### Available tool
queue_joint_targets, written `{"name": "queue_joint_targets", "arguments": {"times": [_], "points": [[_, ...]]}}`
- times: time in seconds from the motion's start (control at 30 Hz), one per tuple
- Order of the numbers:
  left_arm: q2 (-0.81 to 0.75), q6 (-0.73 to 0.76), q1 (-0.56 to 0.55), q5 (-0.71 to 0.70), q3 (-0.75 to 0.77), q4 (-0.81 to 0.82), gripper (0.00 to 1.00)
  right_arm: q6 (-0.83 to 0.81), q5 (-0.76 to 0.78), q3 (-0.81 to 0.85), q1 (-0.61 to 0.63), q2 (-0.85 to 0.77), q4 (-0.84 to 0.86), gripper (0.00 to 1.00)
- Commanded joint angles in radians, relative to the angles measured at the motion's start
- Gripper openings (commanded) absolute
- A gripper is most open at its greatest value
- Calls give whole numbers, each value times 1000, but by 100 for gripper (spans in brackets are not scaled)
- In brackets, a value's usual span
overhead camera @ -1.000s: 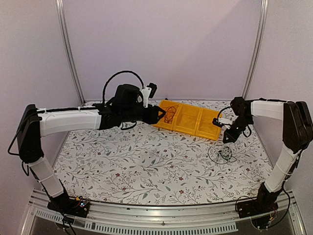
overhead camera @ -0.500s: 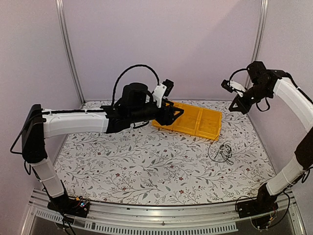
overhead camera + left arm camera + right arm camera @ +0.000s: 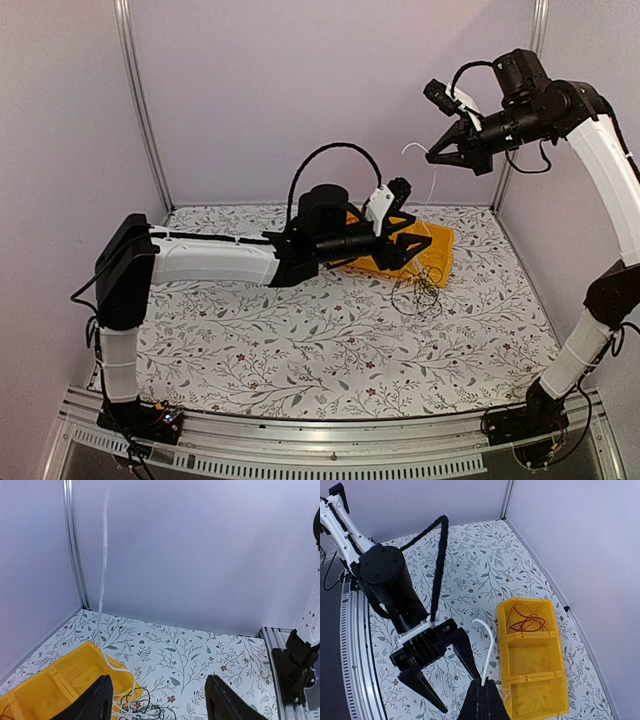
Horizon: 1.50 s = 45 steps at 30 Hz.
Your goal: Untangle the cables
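Item one: your right gripper [image 3: 432, 157], upper right of the overhead view, had its fingers pinched shut on a thin white cable [image 3: 104, 555] that hung down toward the table. Item two: your left gripper [image 3: 420, 243], at frame centre, had its black fingers [image 3: 98, 700] spread wide and held nothing. Item three: a loose bundle of thin dark and white cables [image 3: 418, 290] lay right of centre on the floral-print table cover [image 3: 300, 330], just beside the long yellow plastic bin [image 3: 441, 248]. Item four: a red-brown cable [image 3: 525, 617] lay coiled in one end compartment.

white cable [image 3: 104, 555]: smooth plastic | bin [image 3: 530, 660]: glossy plastic | table cover [image 3: 300, 340]: matt cloth
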Motion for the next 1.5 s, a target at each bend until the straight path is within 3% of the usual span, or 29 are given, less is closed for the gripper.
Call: {"name": "queue_joint_targets", "arguments": {"times": [0.0, 0.17, 0.33, 0.43, 0.77, 0.97, 1.13, 1.27, 1.47], "points": [[85, -44, 8, 64, 5, 148, 63, 36, -93, 108, 28, 33, -20, 0], [133, -125, 20, 64, -108, 234, 54, 93, -93, 157, 32, -1, 184, 0], [210, -188, 23, 60, -162, 274, 37, 209, 102, 94, 31, -122, 586, 0], [208, -197, 23, 39, -214, 275, 35, 199, 172, 116, 31, -144, 707, 0], [18, -190, 30, -26, -482, 253, 43, 200, 202, 71, 31, -124, 878, 0], [-32, -181, 29, -60, -580, 243, 35, 247, 217, 230, 32, -39, 993, 0], [-103, -174, 47, -108, -669, 193, 24, 218, 255, 249, 33, -13, 1111, 0], [-185, -224, 80, -182, -803, 168, 31, 194, 287, 304, 31, 10, 1163, 0], [-358, -228, 109, -230, -926, 120, 27, 165, 252, 211, 32, -17, 1129, 0]]}}
